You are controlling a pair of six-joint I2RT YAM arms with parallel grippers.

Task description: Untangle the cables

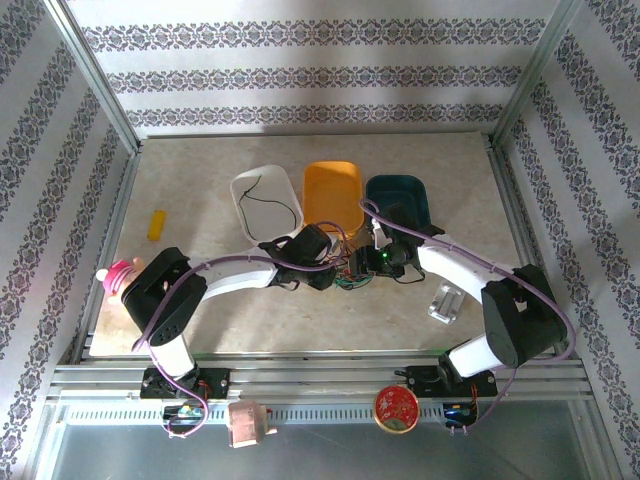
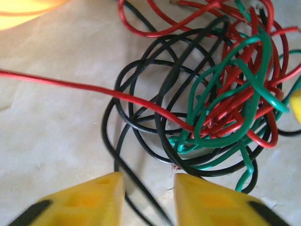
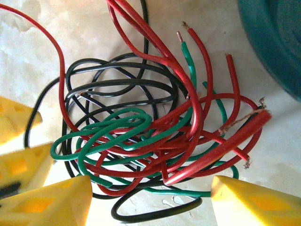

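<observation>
The cables (image 1: 352, 281) lie as one red, green and black tangle on the table in front of the trays, between my two grippers. In the left wrist view the tangle (image 2: 225, 94) sits ahead and to the right. My left gripper (image 2: 148, 197) has its yellow fingers a narrow gap apart, and a blurred black cable (image 2: 141, 193) runs through the gap without being pinched. My right gripper (image 3: 150, 207) stands wide open at the near side of the tangle (image 3: 155, 136), with a black loop (image 3: 155, 214) lying between its fingertips. From above, the left gripper (image 1: 333, 272) and right gripper (image 1: 376, 263) flank the tangle.
Three trays stand behind the tangle: a white one (image 1: 285, 185) holding a loose black cable (image 1: 262, 205), an orange one (image 1: 333, 192) and a teal one (image 1: 400, 195). A yellow block (image 1: 156, 224) lies far left, a pink object (image 1: 115, 274) by the left edge, a metal piece (image 1: 447, 303) near right.
</observation>
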